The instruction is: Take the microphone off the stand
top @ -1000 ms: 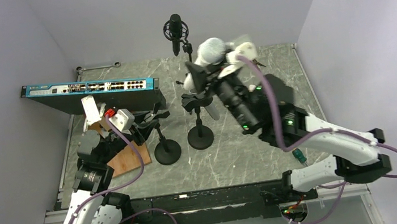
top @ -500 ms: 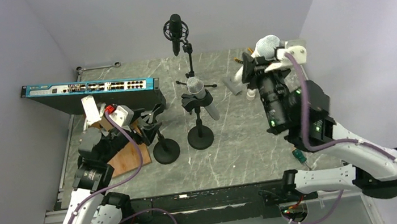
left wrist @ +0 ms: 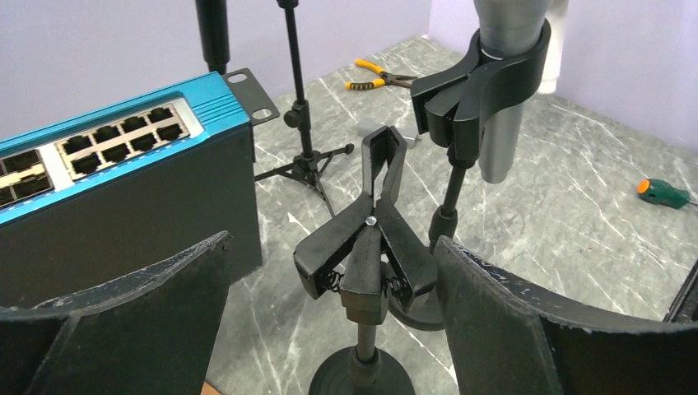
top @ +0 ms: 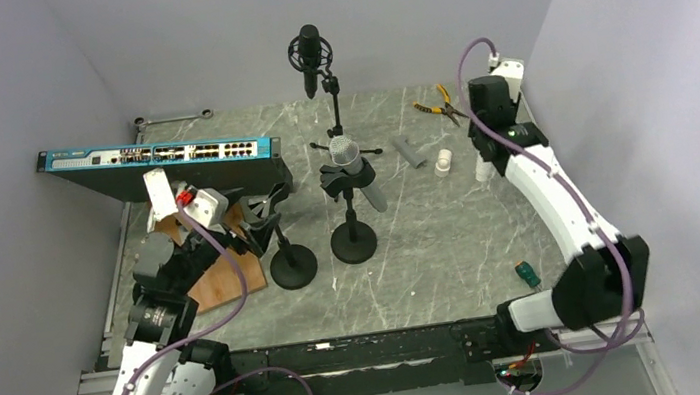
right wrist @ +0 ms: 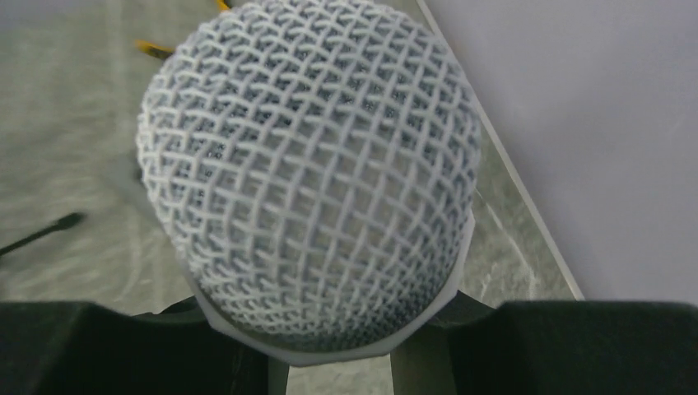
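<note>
The right gripper (right wrist: 336, 350) is clamped on the microphone (right wrist: 309, 177), whose silver mesh head fills the right wrist view with a dark finger on each side below it. The overhead view puts that arm along the right edge of the bench, toward the far right corner, well apart from both stands. The stand (left wrist: 366, 255), left of mid-bench, has a bare black clip, and the left gripper (left wrist: 329, 321) is spread wide with one finger on each side of the clip, touching neither. Just beside it, toward mid-bench, the taller stand (top: 354, 242) holds a second microphone (left wrist: 509, 90) in its clip, grey body pointing down. A blue network switch (top: 160, 158) lies behind the left gripper near the far left corner, and a black studio microphone (top: 311, 56) on a thin tripod stands at the far edge. Yellow-handled pliers (top: 438, 106), a grey cylinder (top: 409, 150) and a small white piece (top: 442, 161) lie near the right arm, and a green-handled screwdriver (top: 527, 274) near the near right corner.
</note>
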